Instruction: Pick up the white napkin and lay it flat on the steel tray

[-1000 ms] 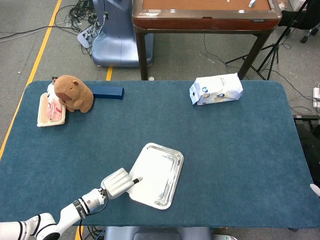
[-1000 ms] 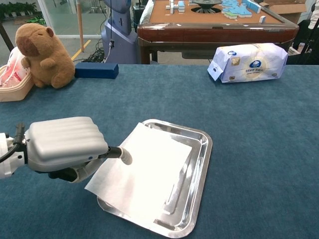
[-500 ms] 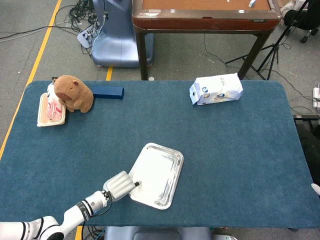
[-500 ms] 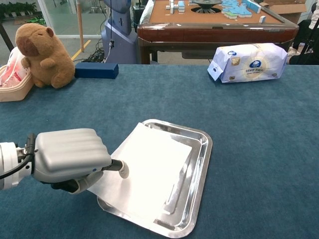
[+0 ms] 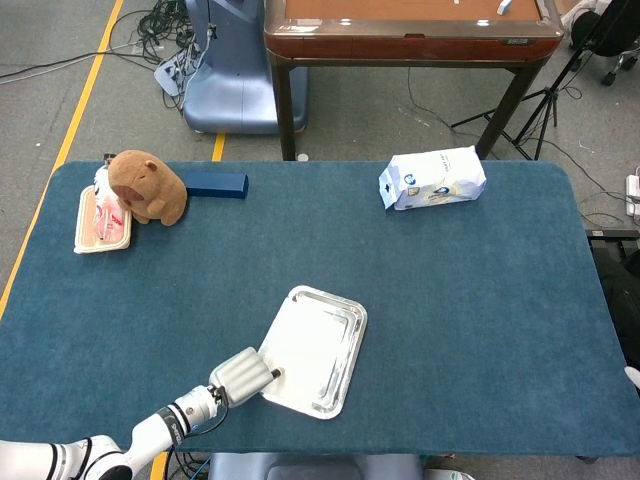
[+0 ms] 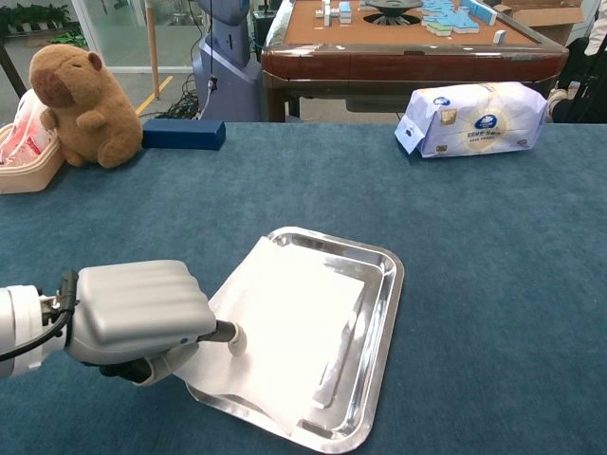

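Pinching the napkin's near-left edge, the left hand (image 6: 142,318) sits low over the counter (image 6: 493,284) just left of the tray (image 6: 377,343); one fingertip shows on top of the sheet while the others curl beneath the palm, so it looks to be grasping that edge, probably to keep the thin sheet taut as it is drawn into place. The napkin (image 6: 289,318) lies mostly on the tray, spread nearly flat, but its left side overhangs the tray's left rim and rests partly off the steel near the hand. Seen from the head view, the tray's long axis runs from the near side up and slightly rightward, and the napkin follows roughly the same line, its far corner pointing toward the tray's top-left corner. Judging from this, the laying is nearly done; what remains is nudging the sheet rightward so it sits inside the rim, then letting go. The right hand is not visible in either view.
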{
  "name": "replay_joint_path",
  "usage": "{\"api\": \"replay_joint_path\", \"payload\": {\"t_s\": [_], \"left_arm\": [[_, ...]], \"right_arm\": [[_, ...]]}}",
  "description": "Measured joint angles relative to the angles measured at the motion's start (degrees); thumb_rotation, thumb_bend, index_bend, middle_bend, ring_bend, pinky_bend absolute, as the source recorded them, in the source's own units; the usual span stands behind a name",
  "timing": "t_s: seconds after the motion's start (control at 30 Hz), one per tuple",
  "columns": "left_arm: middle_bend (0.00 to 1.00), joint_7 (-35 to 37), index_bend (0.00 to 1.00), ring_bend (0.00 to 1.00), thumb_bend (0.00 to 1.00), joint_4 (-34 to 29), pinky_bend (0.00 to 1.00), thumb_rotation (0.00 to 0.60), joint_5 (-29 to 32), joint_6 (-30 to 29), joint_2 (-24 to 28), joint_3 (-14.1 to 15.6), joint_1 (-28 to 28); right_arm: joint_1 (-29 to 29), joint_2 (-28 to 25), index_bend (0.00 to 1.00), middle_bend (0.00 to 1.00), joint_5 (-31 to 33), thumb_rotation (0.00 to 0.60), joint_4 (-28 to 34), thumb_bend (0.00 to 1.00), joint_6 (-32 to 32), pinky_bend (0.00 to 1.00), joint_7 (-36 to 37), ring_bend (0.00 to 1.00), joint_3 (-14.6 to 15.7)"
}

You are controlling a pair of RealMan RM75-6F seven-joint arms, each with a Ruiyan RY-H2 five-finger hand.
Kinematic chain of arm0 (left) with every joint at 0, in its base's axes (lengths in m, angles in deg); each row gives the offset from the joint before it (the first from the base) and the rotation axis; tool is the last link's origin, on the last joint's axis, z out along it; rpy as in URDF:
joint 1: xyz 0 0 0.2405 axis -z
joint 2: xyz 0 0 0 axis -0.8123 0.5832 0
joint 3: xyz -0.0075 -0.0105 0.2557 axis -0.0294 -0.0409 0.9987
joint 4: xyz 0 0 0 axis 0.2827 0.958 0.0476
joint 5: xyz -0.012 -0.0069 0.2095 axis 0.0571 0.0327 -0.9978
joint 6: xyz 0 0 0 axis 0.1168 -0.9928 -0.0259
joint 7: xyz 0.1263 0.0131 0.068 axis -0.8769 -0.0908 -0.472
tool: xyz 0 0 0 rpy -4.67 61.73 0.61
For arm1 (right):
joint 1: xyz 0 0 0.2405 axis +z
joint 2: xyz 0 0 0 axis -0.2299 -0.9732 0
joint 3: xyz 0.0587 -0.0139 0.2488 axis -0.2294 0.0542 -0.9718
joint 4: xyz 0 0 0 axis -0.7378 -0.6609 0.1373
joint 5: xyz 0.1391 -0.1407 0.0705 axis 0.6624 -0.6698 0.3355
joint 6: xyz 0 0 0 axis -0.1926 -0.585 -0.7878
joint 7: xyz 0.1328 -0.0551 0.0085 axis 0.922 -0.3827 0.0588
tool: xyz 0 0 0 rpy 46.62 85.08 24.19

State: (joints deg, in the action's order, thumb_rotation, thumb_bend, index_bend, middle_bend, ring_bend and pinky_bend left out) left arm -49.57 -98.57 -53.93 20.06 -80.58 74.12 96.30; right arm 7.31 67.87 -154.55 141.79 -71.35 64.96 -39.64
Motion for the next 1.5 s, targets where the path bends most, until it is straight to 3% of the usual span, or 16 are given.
{"api": "replay_joint_path", "payload": {"t_s": [1.5], "left_arm": [[0.98, -4.85, 0.20, 0.65, 0.80, 0.13, 0.71, 0.600, 5.99, -3.02, -3.82, 1.58, 3.36]], "right_arm": [[-0.62, 0.44, 0.38, 0.37, 0.81, 0.600, -1.61, 0.00, -0.69, 0.38, 2.78, 0.23, -0.52]]}}
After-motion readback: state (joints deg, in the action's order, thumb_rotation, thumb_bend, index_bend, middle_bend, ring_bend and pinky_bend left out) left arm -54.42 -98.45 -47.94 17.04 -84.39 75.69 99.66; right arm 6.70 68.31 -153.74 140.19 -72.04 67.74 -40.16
